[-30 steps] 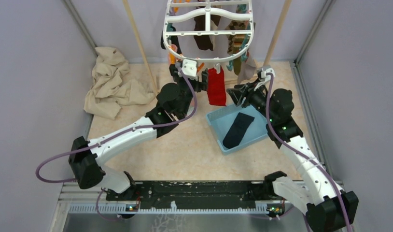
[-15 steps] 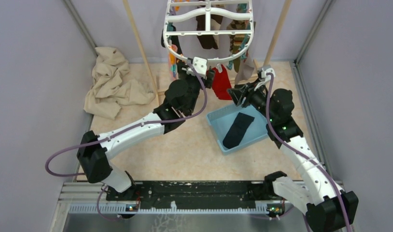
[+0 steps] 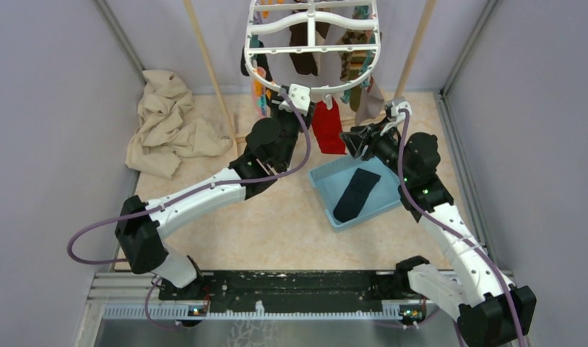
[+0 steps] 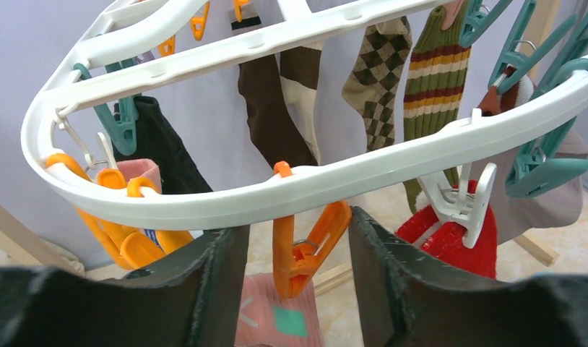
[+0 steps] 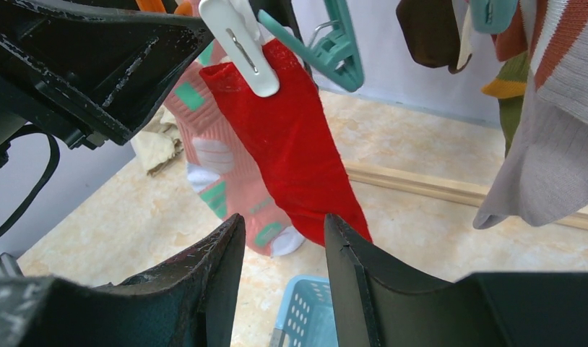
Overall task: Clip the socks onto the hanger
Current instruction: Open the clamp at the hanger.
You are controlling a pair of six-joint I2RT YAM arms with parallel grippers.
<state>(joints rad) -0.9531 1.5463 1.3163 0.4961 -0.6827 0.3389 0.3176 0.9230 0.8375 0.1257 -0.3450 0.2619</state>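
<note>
While the red sock hangs clipped at the near rim of the hanger, top view puts the second sock next in line. Navy sock lies flat in a blue tray, toward the right edge of the table; nothing touches it. Left gripper is raised just under the hanger's near rim, beside the red sock. Right gripper sits just on the sock's other side, over the tray's far corner. Crumpled beige cloth in the far left corner.

Left wrist: jaws moderately apart, an orange peg dangling from the rim in the gap. One finger looks very near the peg's arm; cannot tell if it presses. Red sock off to one side under a white peg.

Right wrist: jaws apart, holding nothing. Red sock's toe hangs just beyond the gap, not between the fingers. Pink-teal patterned sock behind it.

Judgement: one sock done, one to go. Left arm seems to be lining up on the orange peg holding the pink-teal sock. Next move likely calls for the right gripper to drop to the tray, pinch the navy sock by one end and lift it to another peg, while the left squeezes the peg's upper arms to spread its mouth.
</note>
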